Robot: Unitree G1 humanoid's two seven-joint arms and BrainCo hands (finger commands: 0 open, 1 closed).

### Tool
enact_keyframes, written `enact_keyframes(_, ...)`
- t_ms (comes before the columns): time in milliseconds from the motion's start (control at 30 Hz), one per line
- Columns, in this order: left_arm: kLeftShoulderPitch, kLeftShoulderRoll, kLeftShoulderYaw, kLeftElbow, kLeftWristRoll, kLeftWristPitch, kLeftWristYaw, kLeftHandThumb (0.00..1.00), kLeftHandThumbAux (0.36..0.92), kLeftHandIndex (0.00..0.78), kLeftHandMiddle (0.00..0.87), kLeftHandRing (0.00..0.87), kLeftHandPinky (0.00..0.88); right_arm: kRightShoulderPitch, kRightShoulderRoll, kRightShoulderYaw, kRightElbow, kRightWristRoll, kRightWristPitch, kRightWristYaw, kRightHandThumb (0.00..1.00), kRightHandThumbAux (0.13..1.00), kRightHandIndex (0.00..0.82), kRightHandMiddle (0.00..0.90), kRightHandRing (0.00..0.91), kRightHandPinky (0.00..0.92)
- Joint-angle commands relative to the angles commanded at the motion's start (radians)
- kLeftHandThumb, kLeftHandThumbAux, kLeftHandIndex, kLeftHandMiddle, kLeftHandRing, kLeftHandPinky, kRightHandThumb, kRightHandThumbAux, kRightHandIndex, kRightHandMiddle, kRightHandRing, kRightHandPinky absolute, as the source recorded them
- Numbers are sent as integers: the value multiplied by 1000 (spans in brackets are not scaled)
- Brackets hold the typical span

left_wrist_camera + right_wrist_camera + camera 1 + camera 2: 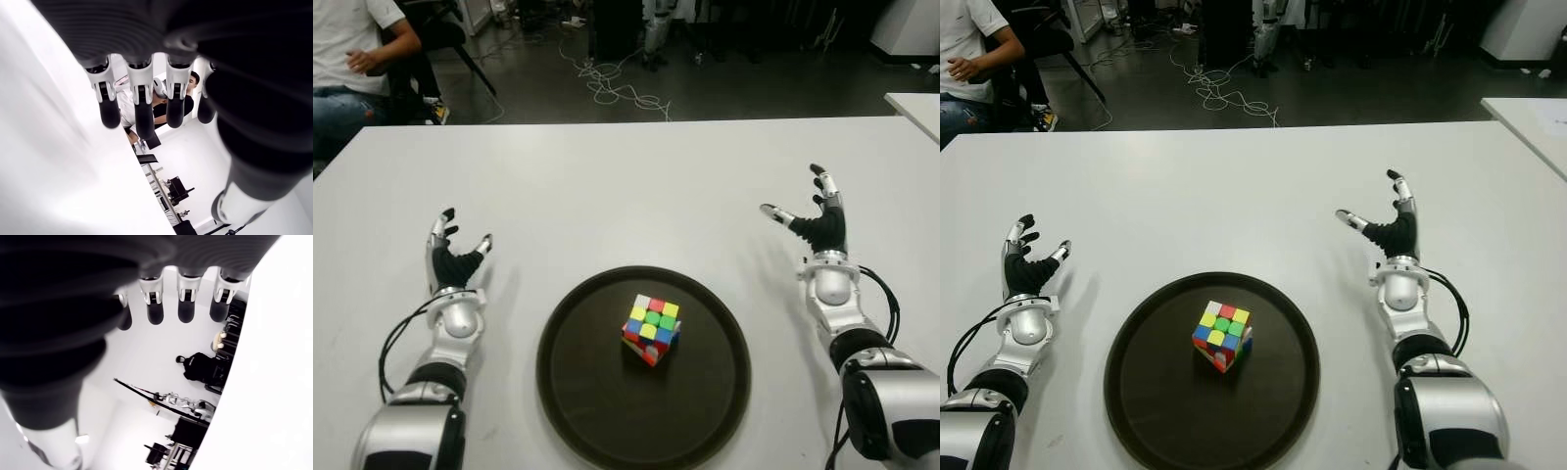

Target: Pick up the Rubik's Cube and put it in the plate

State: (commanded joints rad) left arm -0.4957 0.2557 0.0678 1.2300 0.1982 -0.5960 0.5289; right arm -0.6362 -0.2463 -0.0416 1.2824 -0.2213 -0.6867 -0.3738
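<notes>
Left eye view: Rubik's Cube in plate, left hand and right hand empty, fingers spread.

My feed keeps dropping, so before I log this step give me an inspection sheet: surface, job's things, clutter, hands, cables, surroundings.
Surface: white table, bare around the plate.
Job's things: multicoloured Rubik's Cube sits inside the round dark brown plate, near its middle, with a layer twisted.
Clutter: nothing seen.
Hands: left hand left of the plate, open, holding nothing; right hand right of the plate, open, holding nothing.
Cables: black cables along both forearms; loose cords on the floor beyond.
Surroundings: seated person at far left; second white table at far right.
</notes>
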Motion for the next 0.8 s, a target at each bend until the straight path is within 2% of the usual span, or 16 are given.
enact_keyframes(267, 3, 7, -3, -3, 3, -12, -7, 0, 826, 150, 169, 173, 152, 1, -3, 43, 4, -52, -2, -54, 0, 790, 0, 0, 0, 0)
enact_keyframes(800, -7, 9, -7, 4, 10, 16, -2, 0, 795, 141, 163, 165, 141, -5, -2, 31, 12, -36, 9, -20, 0, 762, 0, 0, 0, 0)
